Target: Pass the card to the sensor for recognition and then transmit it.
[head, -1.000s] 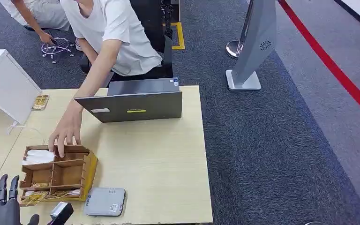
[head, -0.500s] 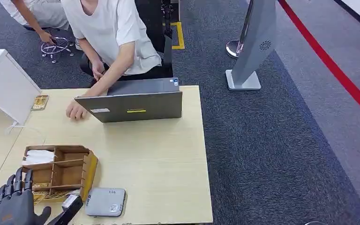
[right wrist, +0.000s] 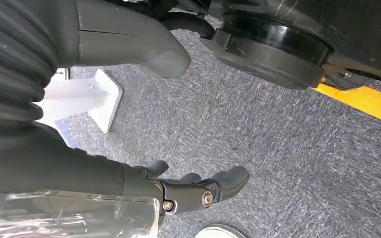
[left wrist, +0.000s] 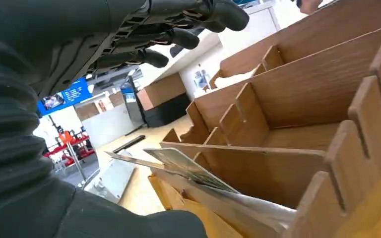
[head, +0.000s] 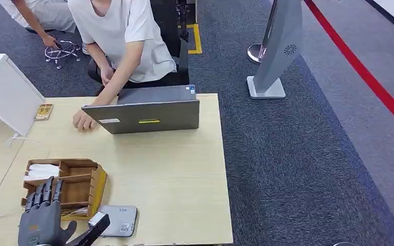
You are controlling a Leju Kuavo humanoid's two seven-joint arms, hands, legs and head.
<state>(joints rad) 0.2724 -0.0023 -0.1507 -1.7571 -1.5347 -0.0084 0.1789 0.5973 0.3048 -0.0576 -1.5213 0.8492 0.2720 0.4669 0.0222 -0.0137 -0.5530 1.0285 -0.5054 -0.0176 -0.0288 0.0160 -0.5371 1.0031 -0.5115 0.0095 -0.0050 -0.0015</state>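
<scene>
A wooden organizer (head: 82, 169) with several compartments stands at the table's near left. Cards (head: 78, 210) lie in its nearest compartment, leaning against a divider in the left wrist view (left wrist: 191, 169). White paper (head: 42, 170) fills its far-left compartment. The flat grey sensor (head: 118, 220) lies just right of the organizer's near end. My left hand (head: 42, 219) hovers over the organizer's near-left part, fingers stretched out and apart, holding nothing; its fingers (left wrist: 178, 34) reach above the dividers. My right hand (right wrist: 79, 168) hangs over grey carpet with nothing in it.
A person sits behind the table, one hand (head: 83, 121) resting beside an open grey laptop (head: 149, 115). A white box (head: 5, 92) stands at the far left, and a white kiosk stand (head: 279, 51) is on the carpet right of the table.
My left hand has moved forward and to the right, from the table's near corner to over the organizer. The person's hand left the organizer and went back beside the laptop.
</scene>
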